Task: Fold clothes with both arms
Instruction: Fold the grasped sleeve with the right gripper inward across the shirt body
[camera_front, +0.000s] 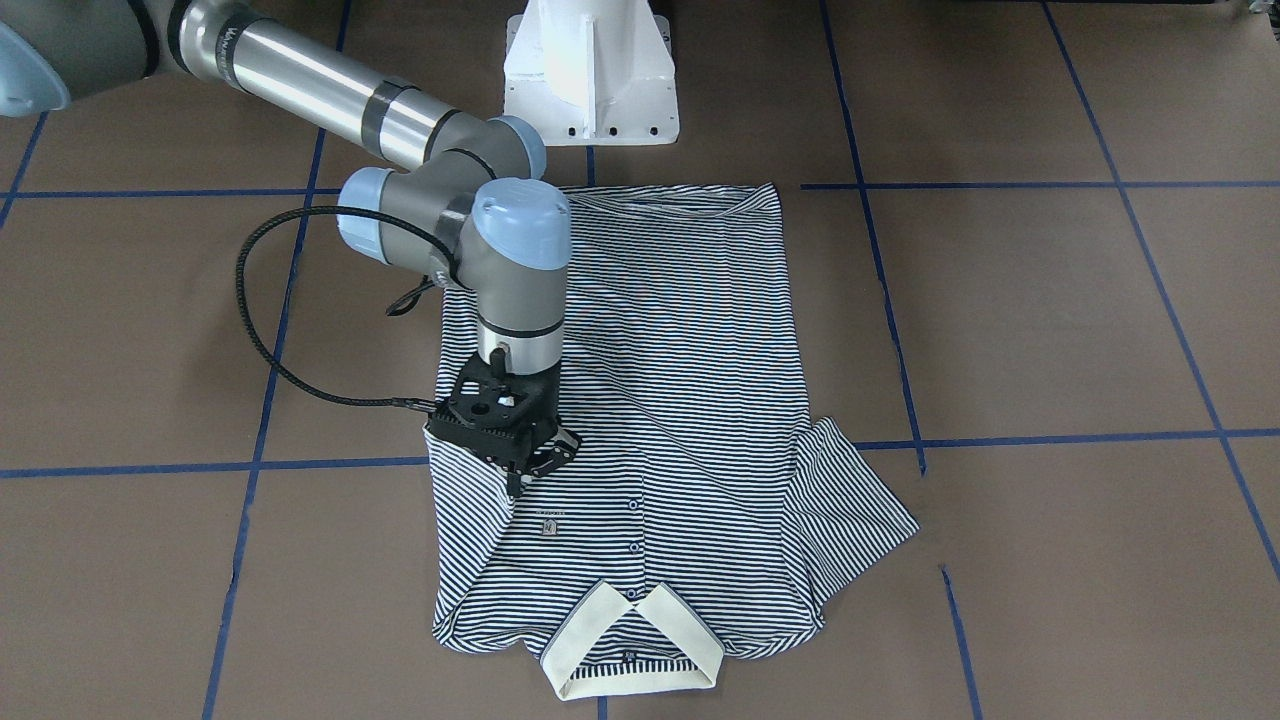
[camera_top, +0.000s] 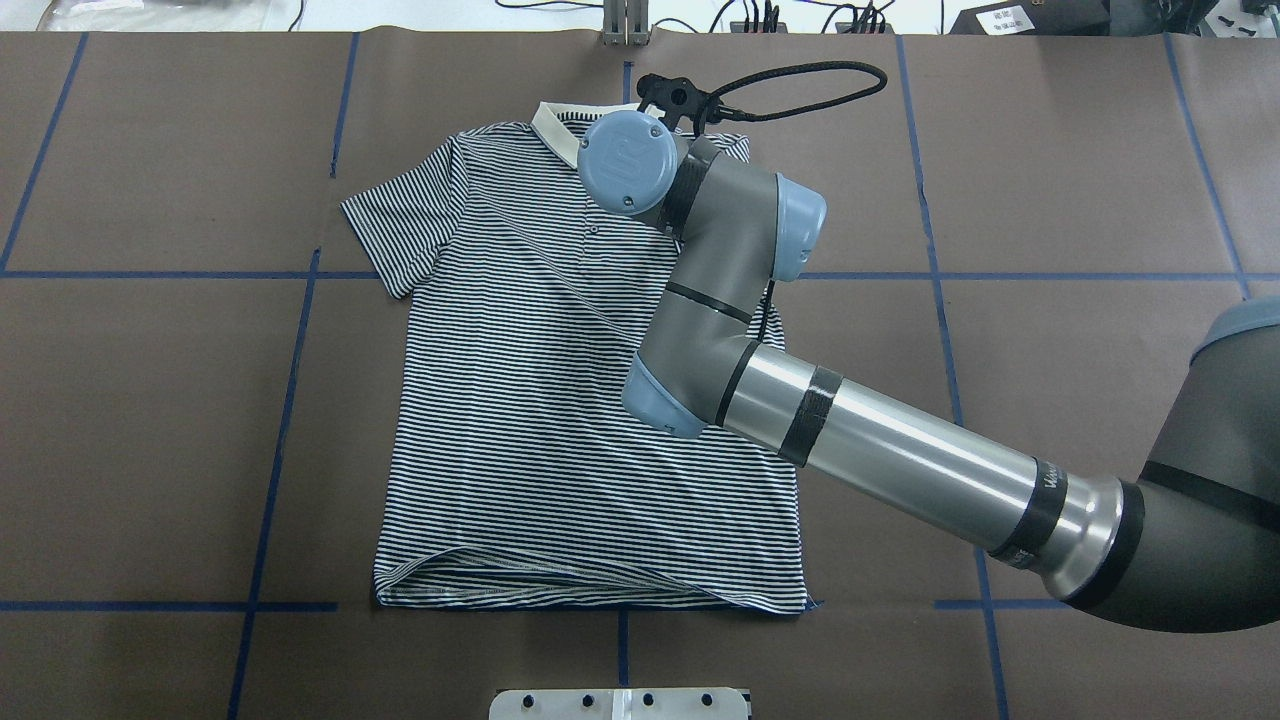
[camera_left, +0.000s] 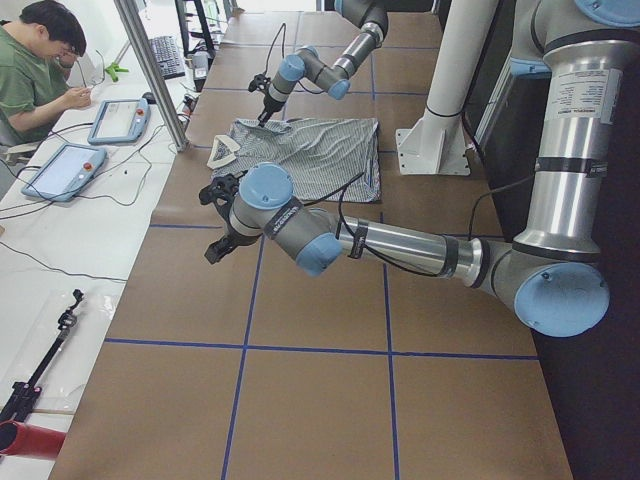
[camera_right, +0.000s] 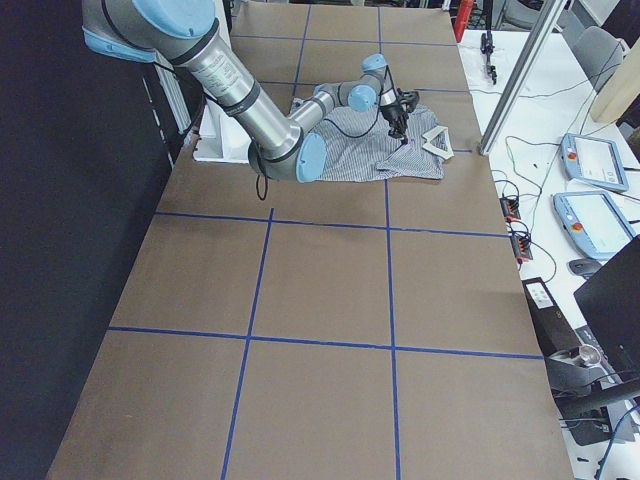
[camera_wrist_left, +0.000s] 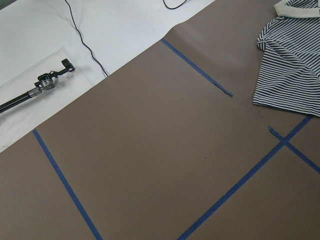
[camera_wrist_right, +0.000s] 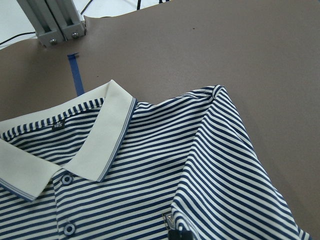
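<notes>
Striped polo shirt (camera_front: 680, 400), chest patch (camera_front: 548, 527) writing illegible, right gripper (camera_front: 540, 465) pinching sleeve (camera_front: 470, 495), left gripper (camera_left: 216, 246): cannot tell

Brown blue-taped table (camera_front: 1050, 320), striped polo shirt (camera_front: 680, 400)

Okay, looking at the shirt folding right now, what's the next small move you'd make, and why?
Probably bring the left gripper over to the outspread sleeve. It lies flat on the table, while the other sleeve is still being folded onto the polo shirt under the right gripper, and the left gripper hovers over bare table, apart from the shirt.
</notes>
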